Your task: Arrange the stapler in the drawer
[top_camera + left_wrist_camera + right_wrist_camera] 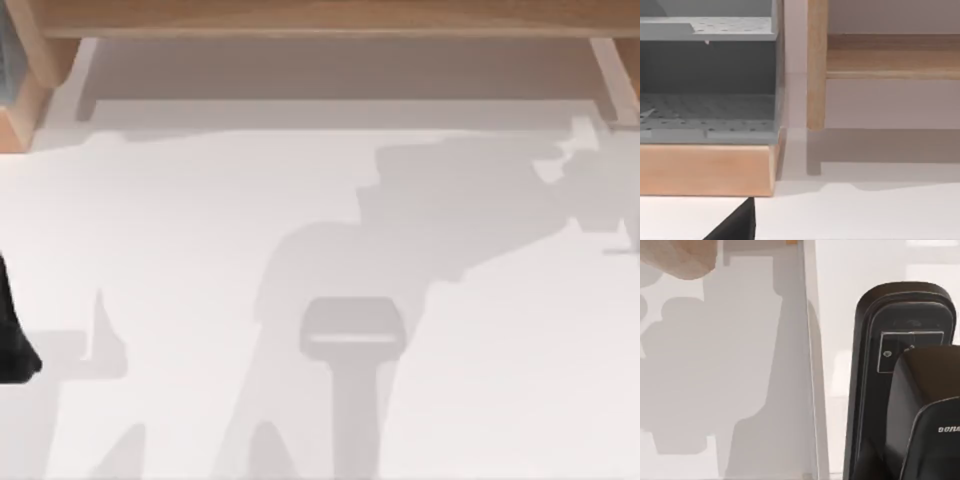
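Tabletop (pixel 200 220): white surface carrying broad grey shadows of the two arms in the top view.
Wooden unit (pixel 320 15): running along the far edge of the tabletop, its left corner sitting at the top view's left.
Drawer (pixel 705 170): in the left wrist view, showing a light wood front with a grey perforated floor behind it and a second grey shelf above.
Left arm (pixel 12 335): sitting as a dark shape at the left edge of the tabletop.
Dark wedge (pixel 737 225): poking into the left wrist view just before the drawer's wood front.
Left claw: I cannot tell whether it is open or closed.
Black object (pixel 905 380): looming close in the right wrist view, with a rounded end, a rectangular inset and small lettering.
Stapler: I cannot tell whether the black object is it, nor where it is lying.
Right claw: I cannot tell whether it is open, closed or gripping.
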Robot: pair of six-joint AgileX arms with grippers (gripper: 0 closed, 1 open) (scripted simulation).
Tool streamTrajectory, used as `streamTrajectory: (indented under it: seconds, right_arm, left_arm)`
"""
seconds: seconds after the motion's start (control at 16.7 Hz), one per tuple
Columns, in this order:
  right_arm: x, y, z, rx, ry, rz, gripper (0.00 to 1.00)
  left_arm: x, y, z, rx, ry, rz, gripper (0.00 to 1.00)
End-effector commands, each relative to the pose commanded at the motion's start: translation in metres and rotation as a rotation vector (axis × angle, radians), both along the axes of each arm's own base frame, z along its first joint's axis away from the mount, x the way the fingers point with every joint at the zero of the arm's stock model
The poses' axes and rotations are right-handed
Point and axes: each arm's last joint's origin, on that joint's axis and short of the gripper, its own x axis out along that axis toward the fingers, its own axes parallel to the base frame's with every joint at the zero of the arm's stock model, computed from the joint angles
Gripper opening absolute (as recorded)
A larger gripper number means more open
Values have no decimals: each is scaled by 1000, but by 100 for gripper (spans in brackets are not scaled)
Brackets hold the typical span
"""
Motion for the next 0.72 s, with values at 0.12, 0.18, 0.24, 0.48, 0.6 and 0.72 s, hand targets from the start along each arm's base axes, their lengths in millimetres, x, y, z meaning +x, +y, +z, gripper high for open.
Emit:
streamTrajectory:
  seconds: [0.12, 0.18, 0.24, 0.48, 0.6, 0.72]
  right_arm:
    - [10, -31, -18, -13, 49, -18, 0]
    - [14, -45, -28, -17, 75, -21, 0]
    - [18, -56, -39, -19, 102, -20, 0]
    - [31, -77, -86, -11, 218, 25, 0]
    - [34, -78, -105, -3, 272, 50, 0]
    - [35, -78, -115, 3, 309, 65, 0]
  left_arm:
    - [0, 0, 0, 0, 0, 0, 100]
    - [0, 0, 0, 0, 0, 0, 100]
    - [0, 0, 0, 0, 0, 0, 100]
    - [0, 0, 0, 0, 0, 0, 100]
    - [0, 0, 0, 0, 0, 0, 100]
    - [0, 0, 0, 0, 0, 0, 100]
